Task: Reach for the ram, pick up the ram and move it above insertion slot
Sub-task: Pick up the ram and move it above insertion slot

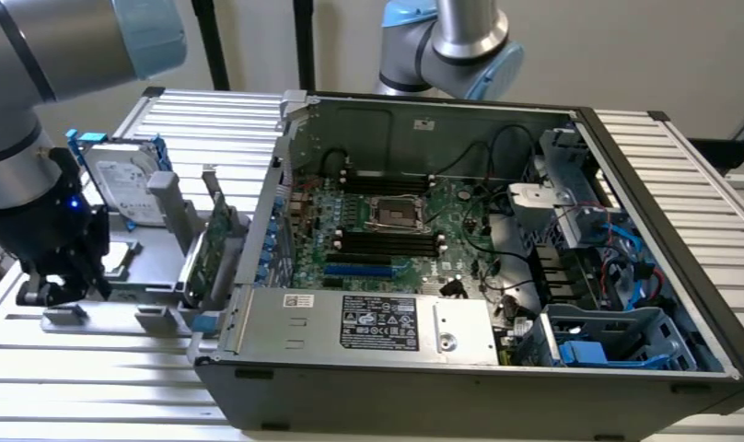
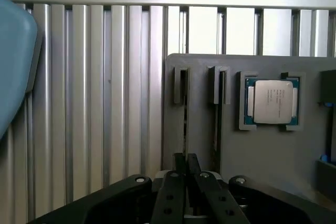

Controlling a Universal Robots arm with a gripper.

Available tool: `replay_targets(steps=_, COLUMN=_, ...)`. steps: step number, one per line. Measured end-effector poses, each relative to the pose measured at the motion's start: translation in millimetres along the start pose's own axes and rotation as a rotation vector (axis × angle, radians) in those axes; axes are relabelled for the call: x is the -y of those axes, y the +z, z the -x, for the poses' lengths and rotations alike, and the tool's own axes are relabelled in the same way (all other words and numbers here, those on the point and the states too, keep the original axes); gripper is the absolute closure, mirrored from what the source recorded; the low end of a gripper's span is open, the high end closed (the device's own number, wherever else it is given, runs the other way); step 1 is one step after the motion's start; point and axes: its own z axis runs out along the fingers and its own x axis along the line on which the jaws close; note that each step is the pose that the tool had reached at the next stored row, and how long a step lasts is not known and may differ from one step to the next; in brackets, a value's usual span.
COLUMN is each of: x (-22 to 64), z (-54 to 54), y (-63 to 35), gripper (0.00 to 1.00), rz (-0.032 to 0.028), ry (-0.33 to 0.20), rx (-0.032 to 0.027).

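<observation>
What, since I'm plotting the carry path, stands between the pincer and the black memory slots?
The upright expansion card in the tray and the open case's side wall, both on the exterior view's left of the motherboard. From above, nothing visible covers the memory slots.

UR arm (image 1: 29,55): brushed silver-grey tubes w/ light-blue plastic joint caps (image 1: 151,32); same silver + blue on the far joint (image 1: 452,46) at the exterior view's top. Wrist section (image 1: 52,226) is black, w/ a small blue LED (image 1: 73,203) lit. The tool (image 1: 55,287) is matte black & blocky. In wrist view: two slim black fingers (image 2: 178,163) on angled link bars, w/ bright round screw heads (image 2: 139,180) at the pivots.
</observation>
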Motion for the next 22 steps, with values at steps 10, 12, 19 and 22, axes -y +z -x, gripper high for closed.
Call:
replay_targets(steps=10, x=12.9, z=0.8, y=-46.0, gripper=0.86, rz=0.0003, ry=-0.002, rx=0.0019)
replay_targets(steps=12, x=19.4, z=1.0, y=-55.2, gripper=0.86, rz=0.0004, ry=-0.004, rx=0.0038)
replay_targets(steps=19, x=44.6, z=1.4, y=-88.5, gripper=0.86, rz=0.0018, ry=-0.010, rx=0.0152)
replay_targets(steps=22, x=55.3, z=1.6, y=-102.7, gripper=0.86, rz=0.0025, ry=-0.013, rx=0.0202)
